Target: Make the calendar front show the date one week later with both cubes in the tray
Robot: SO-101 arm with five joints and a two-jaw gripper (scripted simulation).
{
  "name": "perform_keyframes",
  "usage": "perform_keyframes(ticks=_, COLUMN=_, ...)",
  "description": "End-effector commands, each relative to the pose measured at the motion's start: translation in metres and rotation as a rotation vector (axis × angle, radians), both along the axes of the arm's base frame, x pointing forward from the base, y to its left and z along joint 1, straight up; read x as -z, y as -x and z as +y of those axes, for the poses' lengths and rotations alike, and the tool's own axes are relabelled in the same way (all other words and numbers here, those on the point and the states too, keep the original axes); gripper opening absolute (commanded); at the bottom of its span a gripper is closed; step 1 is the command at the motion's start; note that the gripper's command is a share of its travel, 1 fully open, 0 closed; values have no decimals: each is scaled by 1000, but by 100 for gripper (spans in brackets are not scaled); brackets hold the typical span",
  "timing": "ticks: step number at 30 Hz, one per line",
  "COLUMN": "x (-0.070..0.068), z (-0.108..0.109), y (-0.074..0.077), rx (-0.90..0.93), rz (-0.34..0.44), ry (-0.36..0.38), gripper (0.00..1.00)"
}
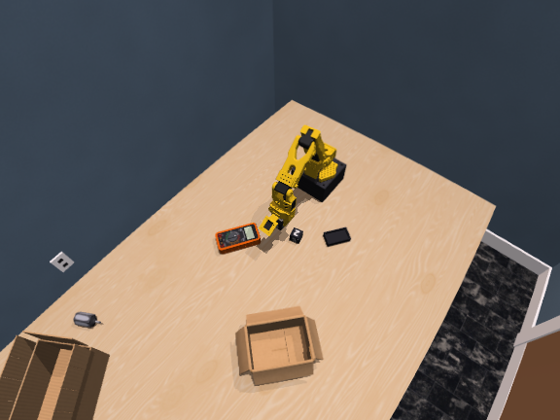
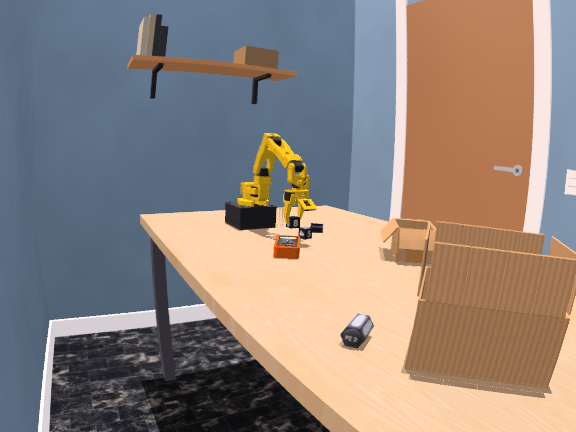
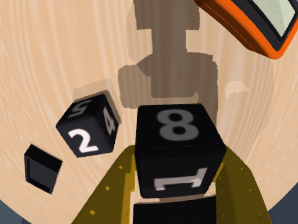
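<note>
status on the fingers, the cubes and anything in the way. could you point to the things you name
Fingers [image 1: 275,230] [image 2: 298,215] shut on cube with 8 and 1 [image 2: 294,222] [image 3: 181,127]; second cube [image 1: 296,235] [image 2: 305,233] [image 3: 86,131] on table, untrayed; multimeter [image 1: 237,237] [image 2: 287,248] [image 3: 250,30] close by.
</note>
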State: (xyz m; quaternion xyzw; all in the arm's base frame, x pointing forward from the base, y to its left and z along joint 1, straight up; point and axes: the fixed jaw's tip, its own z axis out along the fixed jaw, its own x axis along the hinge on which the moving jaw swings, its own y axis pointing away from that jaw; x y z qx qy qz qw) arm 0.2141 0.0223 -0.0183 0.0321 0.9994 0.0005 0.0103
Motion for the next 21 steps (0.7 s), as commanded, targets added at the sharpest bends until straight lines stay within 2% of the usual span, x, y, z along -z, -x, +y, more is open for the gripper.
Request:
perform_keyframes(ticks=1, x=4, z=2, y=3, rx=0, rz=12, ry=0, gripper=0)
perform_keyframes(ticks=21, x=12, z=2, y=3, rx=0, rz=12, ry=0, gripper=0)
